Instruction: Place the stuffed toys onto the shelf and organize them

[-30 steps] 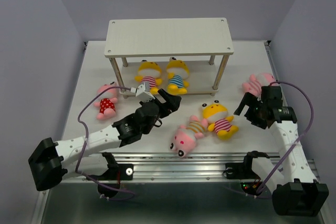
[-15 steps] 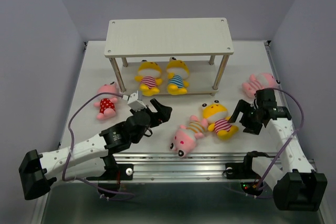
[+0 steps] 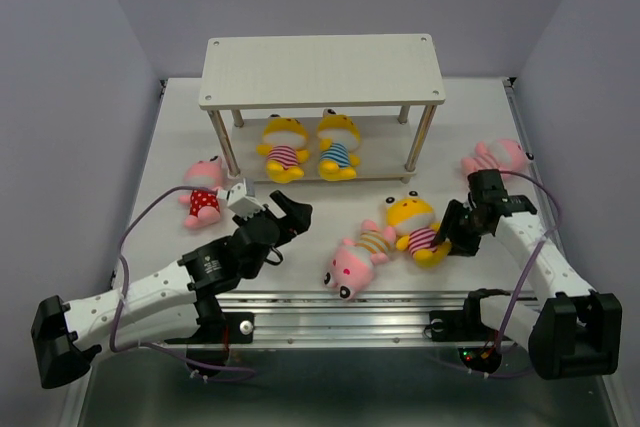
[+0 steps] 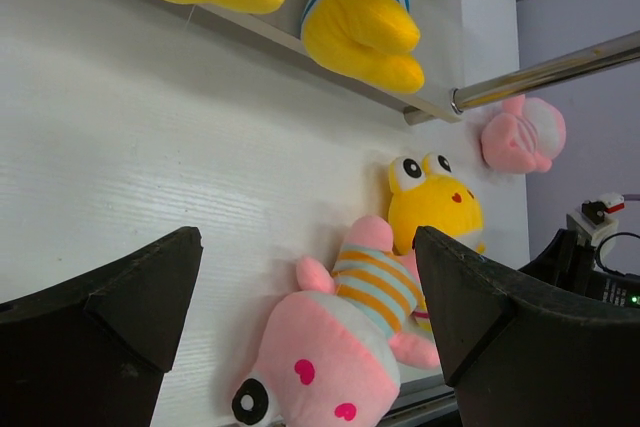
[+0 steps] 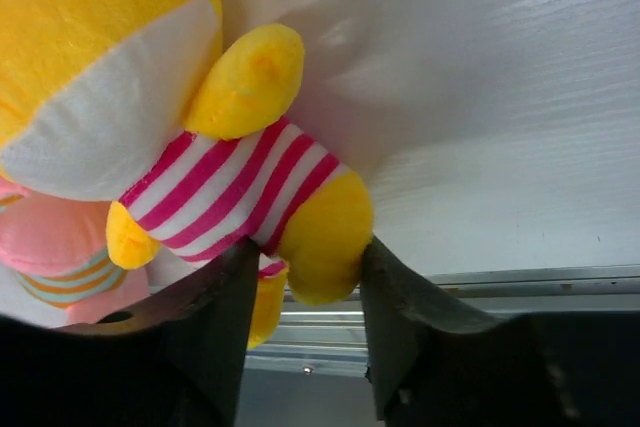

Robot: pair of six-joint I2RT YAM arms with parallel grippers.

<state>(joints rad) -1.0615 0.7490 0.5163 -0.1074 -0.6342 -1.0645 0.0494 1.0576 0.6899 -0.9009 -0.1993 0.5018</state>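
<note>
The shelf (image 3: 322, 71) stands at the back, with two yellow stuffed toys (image 3: 283, 147) (image 3: 338, 145) on its lower board. A third yellow toy in a pink-striped shirt (image 3: 413, 226) lies on the table, and my right gripper (image 3: 447, 232) (image 5: 310, 247) is shut on one of its legs (image 5: 322, 235). Beside it lies a pink toy in a striped shirt (image 3: 355, 259) (image 4: 340, 347). My left gripper (image 3: 295, 209) (image 4: 308, 247) hovers open to the left of that toy, with nothing between its fingers. A pink red-dotted toy (image 3: 203, 195) lies at the left and another pink toy (image 3: 492, 159) at the right.
The shelf's metal legs (image 3: 423, 137) (image 4: 540, 72) stand just behind the loose toys. The table's front rail (image 3: 400, 299) runs close in front of the right gripper. The right arm's cable (image 3: 545, 209) loops over the far right pink toy.
My right gripper has swung left to the yellow striped toy and closed on its leg. The left arm has drawn back from the shelf toward the near left, still open.
</note>
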